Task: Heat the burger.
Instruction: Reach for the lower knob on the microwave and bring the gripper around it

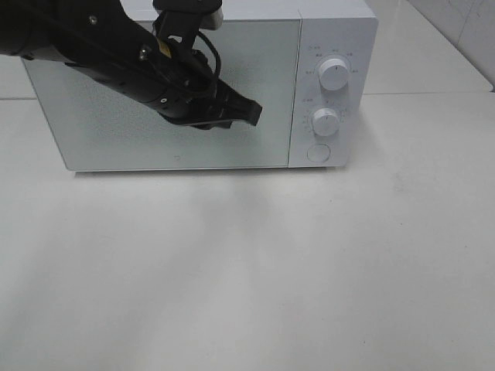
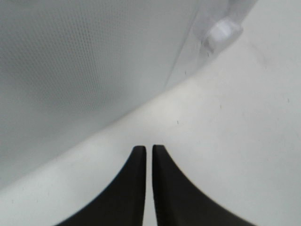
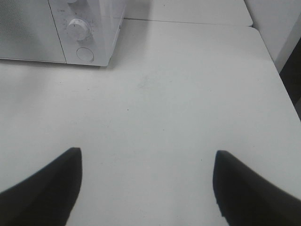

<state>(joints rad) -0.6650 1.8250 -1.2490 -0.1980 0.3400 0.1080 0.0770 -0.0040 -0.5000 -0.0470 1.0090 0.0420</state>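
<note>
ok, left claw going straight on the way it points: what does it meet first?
Probably the table just in front of the microwave door, near its lower edge. The left claw, shut, slants down alongside the door. Depth is unclear; it might graze the door first.

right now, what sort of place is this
Likely a mock kitchen or lab bench: a white microwave, door shut, on a plain white table, and the left gripper by its door.
</note>
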